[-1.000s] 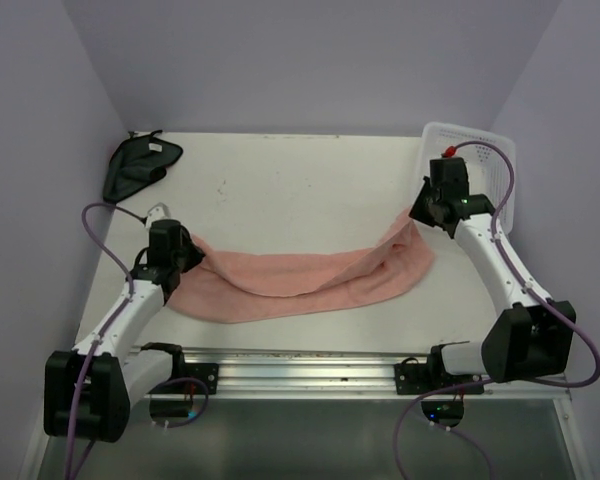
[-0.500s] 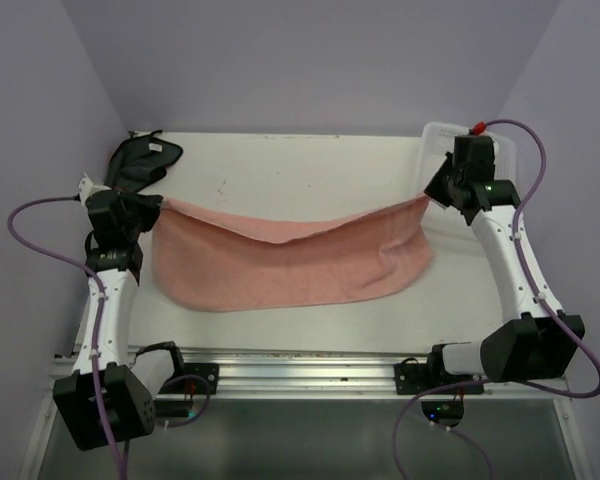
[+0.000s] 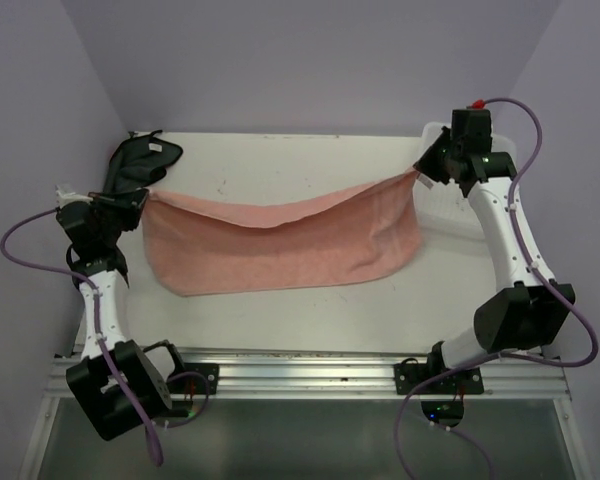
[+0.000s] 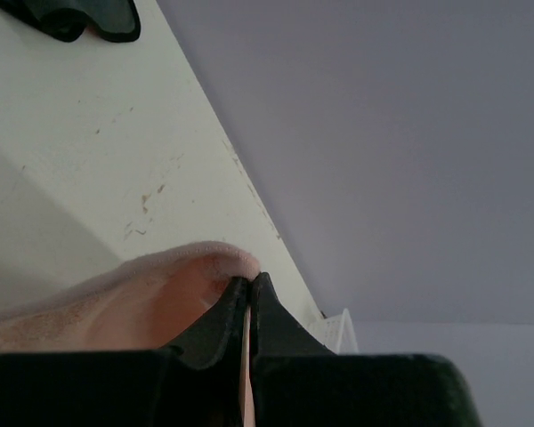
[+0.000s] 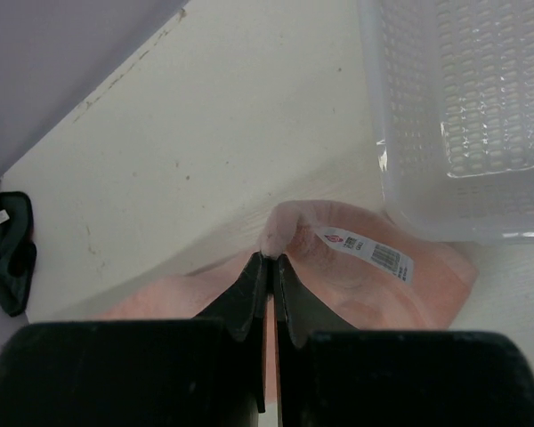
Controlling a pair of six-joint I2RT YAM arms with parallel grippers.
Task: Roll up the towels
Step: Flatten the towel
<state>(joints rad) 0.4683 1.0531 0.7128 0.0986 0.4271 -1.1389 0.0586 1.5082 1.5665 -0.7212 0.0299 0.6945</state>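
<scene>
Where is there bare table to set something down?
Two bare strips of white table: the far one between the blackish cloth and the white perforated plastic basket, and the near one between the salmon-pink terry towel and the metal rail. Crowded around the left claw and right claw.

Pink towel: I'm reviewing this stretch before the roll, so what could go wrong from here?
The left hand and right hand pinch only thin corners of the pink towel, so tension may pull one free. The right corner sits beside the basket, where it might snag the rim.
</scene>
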